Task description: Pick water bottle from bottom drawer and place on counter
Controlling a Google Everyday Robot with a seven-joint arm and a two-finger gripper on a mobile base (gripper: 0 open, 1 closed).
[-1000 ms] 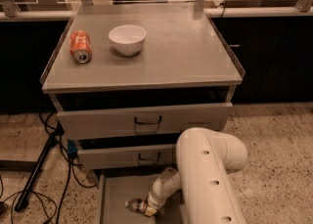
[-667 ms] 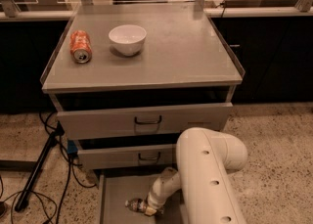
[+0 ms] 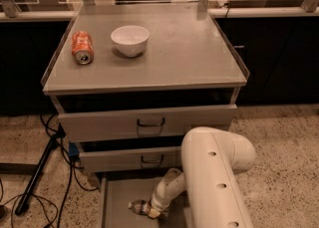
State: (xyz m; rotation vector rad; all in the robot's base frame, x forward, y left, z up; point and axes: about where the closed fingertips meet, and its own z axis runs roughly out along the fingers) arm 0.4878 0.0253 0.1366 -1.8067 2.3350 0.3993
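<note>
- The small clear plastic water bottle (image 3: 137,206) lay on the floor of the grey metal bottom drawer (image 3: 117,198).
- The robot's gripper (image 3: 155,213) was right at the bottle; I could not tell if it squeezed.

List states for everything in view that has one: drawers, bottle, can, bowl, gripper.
Small clear plastic water bottle: lying on its side on the drawer floor.
Grey metal bottom drawer: pulled open.
Two grey drawer fronts with black handles: not pulled out like the bottom drawer.
Orange soda can: on its side on the flat grey counter.
White round bowl: upright, looks empty.
Gripper: low in the bottom drawer, at the bottle.
</note>
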